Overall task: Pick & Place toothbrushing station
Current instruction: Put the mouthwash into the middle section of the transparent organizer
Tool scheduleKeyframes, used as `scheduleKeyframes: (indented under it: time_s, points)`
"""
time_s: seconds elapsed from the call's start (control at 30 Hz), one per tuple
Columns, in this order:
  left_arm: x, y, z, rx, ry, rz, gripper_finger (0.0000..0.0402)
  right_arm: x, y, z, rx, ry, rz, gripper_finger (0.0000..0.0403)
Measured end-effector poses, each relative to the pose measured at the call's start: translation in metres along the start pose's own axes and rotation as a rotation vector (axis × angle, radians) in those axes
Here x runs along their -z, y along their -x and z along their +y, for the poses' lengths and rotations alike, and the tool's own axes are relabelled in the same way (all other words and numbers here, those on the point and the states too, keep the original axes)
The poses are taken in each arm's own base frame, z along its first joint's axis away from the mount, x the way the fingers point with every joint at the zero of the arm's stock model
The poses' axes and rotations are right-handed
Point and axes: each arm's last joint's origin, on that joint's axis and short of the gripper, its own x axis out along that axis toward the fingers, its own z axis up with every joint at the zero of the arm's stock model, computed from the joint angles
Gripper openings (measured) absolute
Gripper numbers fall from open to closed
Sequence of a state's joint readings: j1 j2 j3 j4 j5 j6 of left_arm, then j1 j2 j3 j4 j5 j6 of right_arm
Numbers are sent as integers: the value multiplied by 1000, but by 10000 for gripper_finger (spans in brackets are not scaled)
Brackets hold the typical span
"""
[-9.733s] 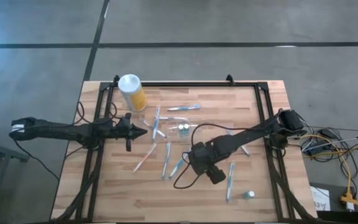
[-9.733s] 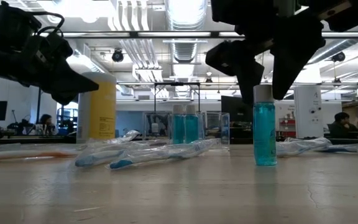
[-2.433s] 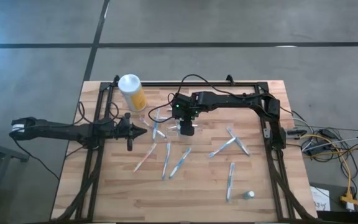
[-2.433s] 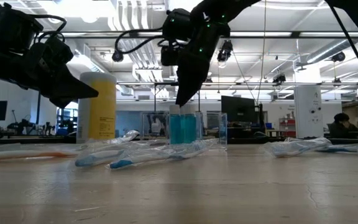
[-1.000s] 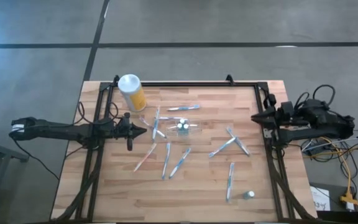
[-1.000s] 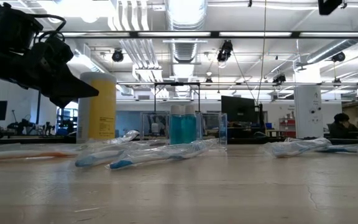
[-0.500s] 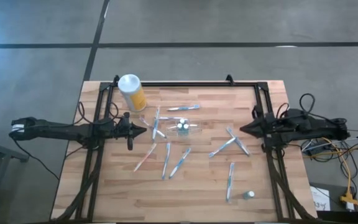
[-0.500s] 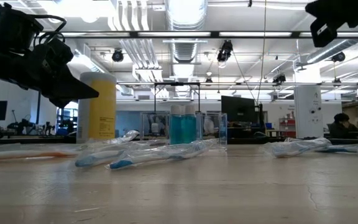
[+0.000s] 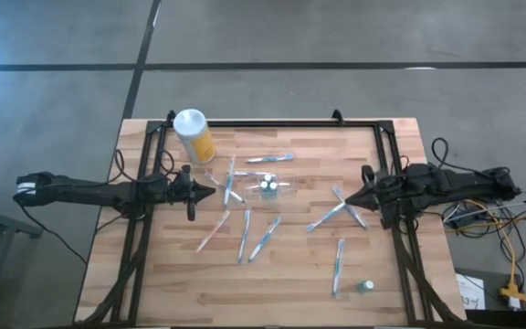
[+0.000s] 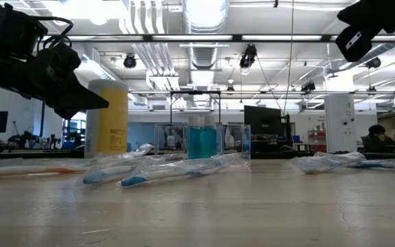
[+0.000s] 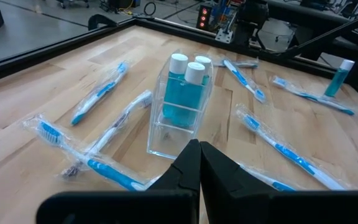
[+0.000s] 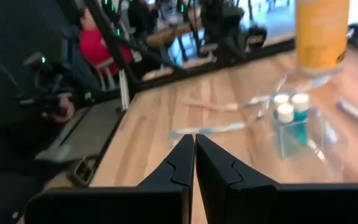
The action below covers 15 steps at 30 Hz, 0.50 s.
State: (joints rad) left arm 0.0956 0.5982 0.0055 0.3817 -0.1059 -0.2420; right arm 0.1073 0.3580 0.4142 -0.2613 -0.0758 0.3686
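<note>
The toothbrushing station (image 9: 268, 189) is a small clear plastic holder standing by its base on the wooden table's middle, with three blue white-capped bottles (image 11: 184, 87) upright in it. It also shows in the low view (image 10: 202, 142) and the right wrist view (image 12: 298, 134). My left gripper (image 9: 210, 193) is shut and empty, hovering just to the holder's left, pointing at it (image 11: 197, 163). My right gripper (image 9: 350, 196) is shut and empty, above the table to the holder's right (image 12: 194, 152).
Several wrapped toothbrushes (image 9: 245, 235) lie scattered around the holder, two crossed (image 9: 341, 208) under my right gripper. A yellow canister with a white lid (image 9: 193, 135) stands at the far left. A small blue bottle (image 9: 365, 286) stands near the front right. A black frame (image 9: 272, 122) rims the table.
My right gripper has moved from over the table's middle toward the right and the far edge, and has come higher and shut. The holder and my left gripper have kept still.
</note>
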Motion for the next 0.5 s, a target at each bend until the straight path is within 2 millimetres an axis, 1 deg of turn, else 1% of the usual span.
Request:
scheduleKeyframes:
  time_s: [0.13, 0.23, 0.4, 0.5]
  points:
    - [0, 0, 0, 0, 0, 0, 5, -18, -14, 12, 84, -52, 180, 12]
    - [0, 0, 0, 0, -2, 0, 5, -31, -28, 27, 153, -93, 351, 12]
    - [0, 0, 0, 0, -10, 1, 5, -40, -50, 58, 326, -162, 634, 12]
    - [0, 0, 0, 0, -21, 1, 5, -41, -61, 83, 366, -213, 734, 12]
